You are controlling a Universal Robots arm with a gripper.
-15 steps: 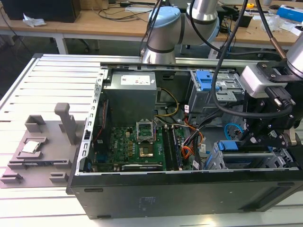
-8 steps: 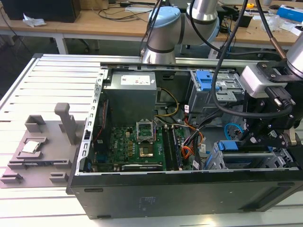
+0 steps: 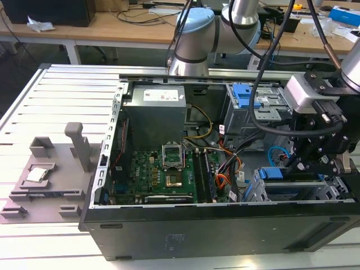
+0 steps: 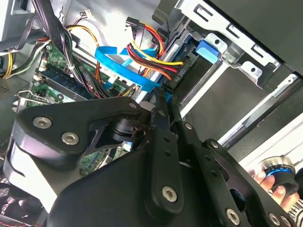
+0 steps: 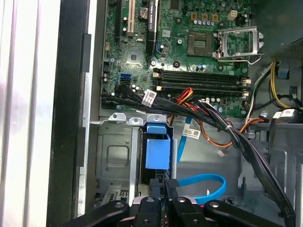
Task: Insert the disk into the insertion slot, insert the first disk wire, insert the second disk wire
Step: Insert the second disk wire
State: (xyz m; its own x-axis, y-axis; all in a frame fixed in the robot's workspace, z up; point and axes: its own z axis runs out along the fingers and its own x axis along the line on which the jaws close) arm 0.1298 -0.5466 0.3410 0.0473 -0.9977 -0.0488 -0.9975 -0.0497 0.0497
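In the exterior view, an open computer case (image 3: 225, 225) is seen lying on a slatted bench (image 3: 62, 101). The end effector (image 3: 315, 163) is lowered into the case at the exterior view's right, just above the insertion slot (image 3: 292, 188), where the blue carrier of the disk (image 3: 275, 173) is seen already seated. A loop of the second disk wire (image 3: 274, 153) is visible just beside it. The green motherboard (image 3: 163, 174) and a grey power supply (image 3: 154, 115) are placed toward the middle, and a grey cage with a blue latch (image 3: 244, 95) is behind. Thick black cables (image 3: 264, 62) hang down in front of this cage. A grey fixture (image 3: 50, 174) is laid on the bench, well apart.

In the second wrist view, the black fingers (image 4: 163, 118) are brought close together, tips almost touching, at the light-blue cable (image 4: 123, 66); whether the cable is really pinched cannot be told. The first disk wire (image 4: 147, 52) is seen curving to the connector just beside the blue carrier tab (image 4: 208, 49). A person's hand (image 4: 279, 187) on a round knob is caught at the picture's edge.

In the first wrist view, the carrier's blue tab (image 5: 157, 149) is shown inside the perforated bay (image 5: 113, 156), with the blue loop (image 5: 203, 182) beside the fingertips (image 5: 163, 184). A bundle of black cables (image 5: 227, 132) crosses between the motherboard (image 5: 189, 61) and the bay.
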